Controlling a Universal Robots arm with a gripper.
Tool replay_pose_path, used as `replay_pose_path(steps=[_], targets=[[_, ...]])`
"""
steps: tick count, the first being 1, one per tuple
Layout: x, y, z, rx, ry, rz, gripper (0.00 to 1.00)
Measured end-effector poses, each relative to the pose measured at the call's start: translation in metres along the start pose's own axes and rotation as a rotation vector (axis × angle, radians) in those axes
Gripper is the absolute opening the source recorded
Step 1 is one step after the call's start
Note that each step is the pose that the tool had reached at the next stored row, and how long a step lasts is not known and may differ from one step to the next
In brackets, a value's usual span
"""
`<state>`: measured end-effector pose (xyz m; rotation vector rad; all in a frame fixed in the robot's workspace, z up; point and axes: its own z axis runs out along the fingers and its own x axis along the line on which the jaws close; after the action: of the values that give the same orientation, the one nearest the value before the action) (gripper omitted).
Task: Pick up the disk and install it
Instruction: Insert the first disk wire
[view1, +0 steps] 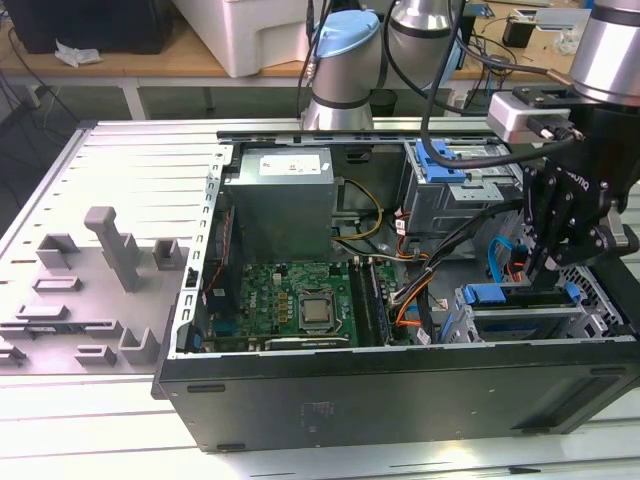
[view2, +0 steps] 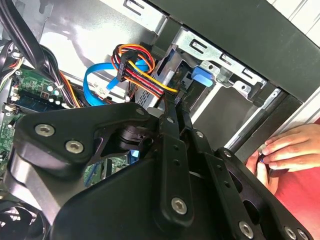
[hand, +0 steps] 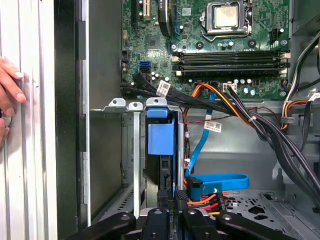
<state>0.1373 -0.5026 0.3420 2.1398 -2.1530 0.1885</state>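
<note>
Lying open on the worktop (view1: 80, 420), the computer case (view1: 400, 400) has its drive cage (view1: 520, 322) at its corner on the exterior view's right. The disk (hand: 161, 140) stands on edge inside. The pincer (hand: 173, 194), drawn together on the disk's end, should push squarely, without tilting.

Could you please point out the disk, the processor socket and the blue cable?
disk (hand: 161, 137): first wrist view, its blue carrier.
processor socket (hand: 226, 16): first wrist view, its centre.
blue cable (hand: 225, 180): first wrist view, its loop.

slatted table (view1: 130, 150) | on it – open computer case (view1: 400, 390) | grey fixture blocks (view1: 110, 245)
</note>
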Motion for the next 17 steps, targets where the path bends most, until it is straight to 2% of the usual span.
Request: replay_pose_path(steps=[9,17], targets=[[-0.0005,0.0,0.0033,0.0,0.0,0.0,0.17],[0.0017,0.0,0.002,0.0,0.0006,0.0,0.17]])
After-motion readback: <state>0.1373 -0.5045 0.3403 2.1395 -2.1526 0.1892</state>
